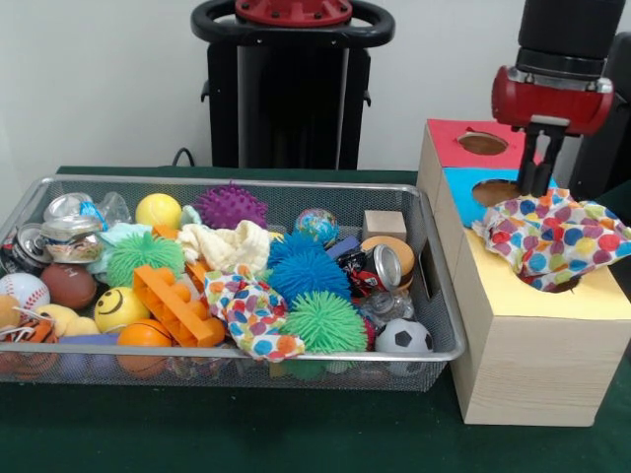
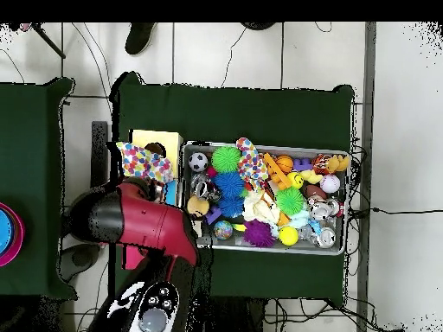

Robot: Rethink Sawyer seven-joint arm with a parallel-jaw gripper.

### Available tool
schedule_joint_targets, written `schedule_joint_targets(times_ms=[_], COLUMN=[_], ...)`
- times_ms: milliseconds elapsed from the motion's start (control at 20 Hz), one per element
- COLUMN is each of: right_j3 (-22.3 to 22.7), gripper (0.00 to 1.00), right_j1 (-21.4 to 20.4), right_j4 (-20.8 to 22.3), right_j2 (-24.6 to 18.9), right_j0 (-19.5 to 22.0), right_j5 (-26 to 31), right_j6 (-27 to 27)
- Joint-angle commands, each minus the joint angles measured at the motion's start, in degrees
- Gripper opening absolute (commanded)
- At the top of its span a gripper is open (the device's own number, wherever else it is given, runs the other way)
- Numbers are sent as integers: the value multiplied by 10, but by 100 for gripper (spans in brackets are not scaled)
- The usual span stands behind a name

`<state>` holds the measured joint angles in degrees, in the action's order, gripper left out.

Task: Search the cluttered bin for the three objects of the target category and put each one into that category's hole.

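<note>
My claw (image 1: 539, 179) hangs over the box (image 1: 532, 355), its two dark fingers close together just above the polka-dot cloth (image 1: 552, 236); I cannot tell whether they pinch its top edge or merely touch it. That cloth is white with red, blue, yellow and green spots, crumpled and draped over the hole in the box's yellow section, spilling toward the blue one. The box is pale wood with a red section at 12 o'clock, whose round hole (image 1: 482, 143) is open, then blue with its own hole (image 1: 496, 191), then yellow. At 9 o'clock from the box sits the wire bin (image 1: 434, 296), crammed full. A second spotted cloth (image 1: 251, 310) lies bunched near the front rim, a cream cloth (image 1: 232, 244) behind it. Around them: a blue spiky ball (image 1: 306, 271), a green one (image 1: 325, 320), another green one (image 1: 143, 256), a purple one (image 1: 232, 205), an orange block (image 1: 175, 304), a smiley ball (image 1: 120, 308), a baseball (image 1: 22, 290), a soccer ball (image 1: 402, 337), a globe ball (image 1: 316, 225), a wooden cube (image 1: 384, 225) and a crushed can (image 1: 375, 268). From above, the bin and box rest on a dark green table (image 2: 260, 108), over a pale tiled floor (image 2: 225, 47) with cables trailing; a shoe (image 2: 138, 36) shows at the 12 o'clock edge.
</note>
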<state>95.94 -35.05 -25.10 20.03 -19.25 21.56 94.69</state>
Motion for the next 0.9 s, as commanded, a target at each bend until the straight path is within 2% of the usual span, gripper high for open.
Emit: schedule_joint_targets(times_ms=[50,350,900], right_j3=[8,19,20], gripper=[0,0,0], right_j1=[32,36,43], right_j4=[-1,-16,-36], right_j2=[4,-31,-68], right_j0=[10,22,29], right_j5=[68,62,56], right_j6=[150,151,150])
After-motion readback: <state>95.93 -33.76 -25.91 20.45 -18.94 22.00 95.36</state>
